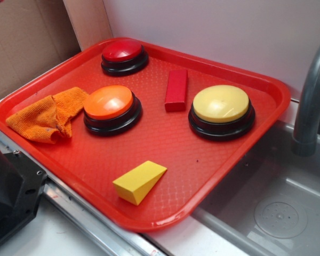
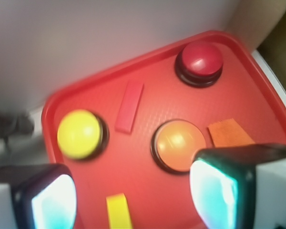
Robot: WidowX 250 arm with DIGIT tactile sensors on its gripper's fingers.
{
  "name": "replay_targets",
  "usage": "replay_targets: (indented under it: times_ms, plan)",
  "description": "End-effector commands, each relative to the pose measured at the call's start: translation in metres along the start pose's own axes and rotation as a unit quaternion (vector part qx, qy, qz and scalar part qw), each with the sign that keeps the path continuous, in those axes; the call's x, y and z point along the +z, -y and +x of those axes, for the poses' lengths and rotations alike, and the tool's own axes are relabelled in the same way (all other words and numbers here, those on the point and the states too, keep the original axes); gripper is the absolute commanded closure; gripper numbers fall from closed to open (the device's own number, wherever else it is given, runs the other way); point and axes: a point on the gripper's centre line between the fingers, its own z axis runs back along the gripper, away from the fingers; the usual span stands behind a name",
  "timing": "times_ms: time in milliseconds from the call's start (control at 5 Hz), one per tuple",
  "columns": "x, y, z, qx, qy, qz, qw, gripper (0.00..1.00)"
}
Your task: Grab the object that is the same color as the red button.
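exterior view: we find even, soft, fairly bright light; sharp focus throughout. broad pale glare on the red button [image 1: 122, 50], orange button [image 1: 109, 102] and yellow button [image 1: 221, 103]; short soft shadows beneath each. wrist view: we note overall blur, washed colour, smeared edges; gripper fingers [image 2: 214, 191] out of focus, pads glowing cyan-white; upper wall [image 2: 86, 38] dull grey.
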Motion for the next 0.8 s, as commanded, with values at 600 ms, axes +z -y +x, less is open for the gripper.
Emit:
replay_targets:
  times_ms: [600]
  plan:
    - [-0.12,-0.034,0.036,0.172,-0.009,0.096,0.98,0.0]
